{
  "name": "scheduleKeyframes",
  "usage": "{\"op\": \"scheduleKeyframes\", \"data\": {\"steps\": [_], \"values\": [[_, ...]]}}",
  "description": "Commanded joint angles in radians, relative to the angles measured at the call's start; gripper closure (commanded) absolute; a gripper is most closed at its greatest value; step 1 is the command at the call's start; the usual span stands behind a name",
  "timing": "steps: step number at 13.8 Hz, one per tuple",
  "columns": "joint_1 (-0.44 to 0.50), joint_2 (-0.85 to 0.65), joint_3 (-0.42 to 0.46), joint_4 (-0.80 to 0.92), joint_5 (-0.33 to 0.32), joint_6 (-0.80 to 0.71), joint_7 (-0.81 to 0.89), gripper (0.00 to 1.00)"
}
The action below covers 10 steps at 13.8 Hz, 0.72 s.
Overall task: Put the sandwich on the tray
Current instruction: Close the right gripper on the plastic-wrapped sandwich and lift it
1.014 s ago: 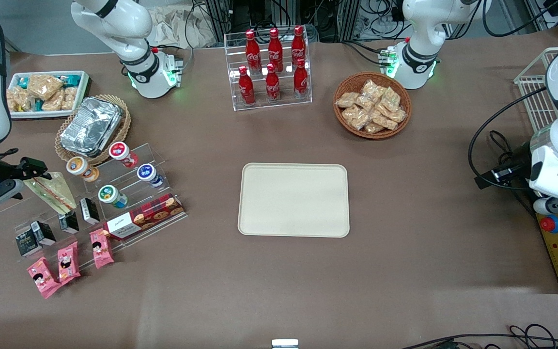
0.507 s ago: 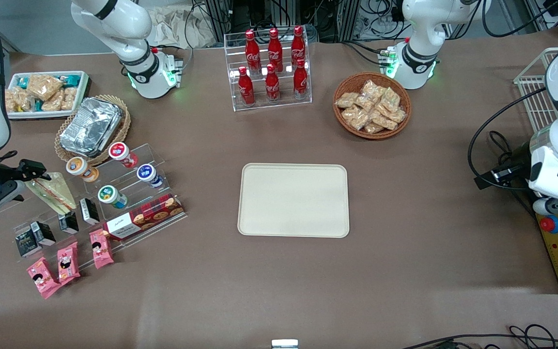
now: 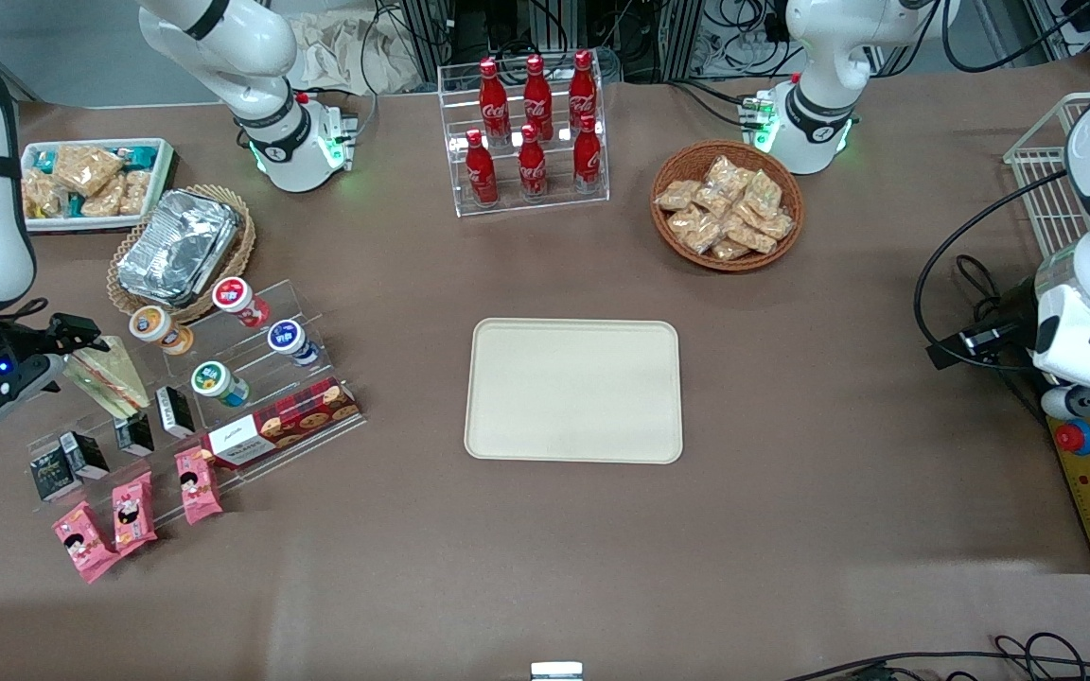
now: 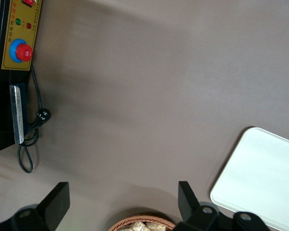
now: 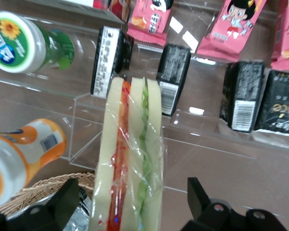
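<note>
**Gripper above the sandwich, tray bare in mid-table**

Well, from where I stand the working arm's gripper (image 3: 72, 342) is still well up above the clear acrylic display steps (image 3: 252, 378) toward the working arm's end of the table, over the wide end of the sandwich (image 3: 110, 375). The wrist camera looks down along the wedge: the sandwich (image 5: 130, 159) shows between the two dark fingers (image 5: 55, 207), which stand wide apart on either side of it. Neither finger touches the plastic wrap, and nothing shows a firm hold.

The sandwich rests on the steps with its point aimed toward the front camera. Small black cartons (image 5: 173, 77) stand just beside that point, a green-lidded cup (image 5: 24, 43) and an orange-labelled cup (image 5: 24, 154) lie alongside it, and pink wrapped snacks (image 3: 129, 511) sit nearer the camera. A foil container in a wicker basket (image 3: 181, 244) is farther from the camera than the sandwich.

The tray (image 3: 573, 390) lies flat in the middle of the table, well apart from the sandwich, with nothing on it. A rack of red cola bottles (image 3: 531, 132) and a round basket of tan packets (image 3: 727, 205) stand farther from the camera than the tray.
</note>
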State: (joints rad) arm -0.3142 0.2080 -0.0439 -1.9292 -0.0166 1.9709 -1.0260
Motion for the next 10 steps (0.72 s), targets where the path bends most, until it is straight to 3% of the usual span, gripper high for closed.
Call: {"op": "scheduleKeyframes", "data": {"steps": [1, 2, 4, 7, 8, 10], "values": [[-0.013, -0.004, 0.006, -0.017, -0.009, 0.016, -0.014, 0.03], [-0.011, -0.004, 0.006, -0.017, -0.009, 0.013, -0.013, 0.09], [-0.011, -0.004, 0.006, -0.016, -0.009, 0.0, -0.011, 0.42], [-0.011, -0.004, 0.006, -0.01, -0.008, -0.018, -0.008, 0.76], [-0.011, -0.004, 0.007, -0.005, -0.008, -0.02, -0.008, 0.81], [0.0, -0.005, 0.009, 0.025, -0.008, -0.042, -0.003, 0.82]]}}
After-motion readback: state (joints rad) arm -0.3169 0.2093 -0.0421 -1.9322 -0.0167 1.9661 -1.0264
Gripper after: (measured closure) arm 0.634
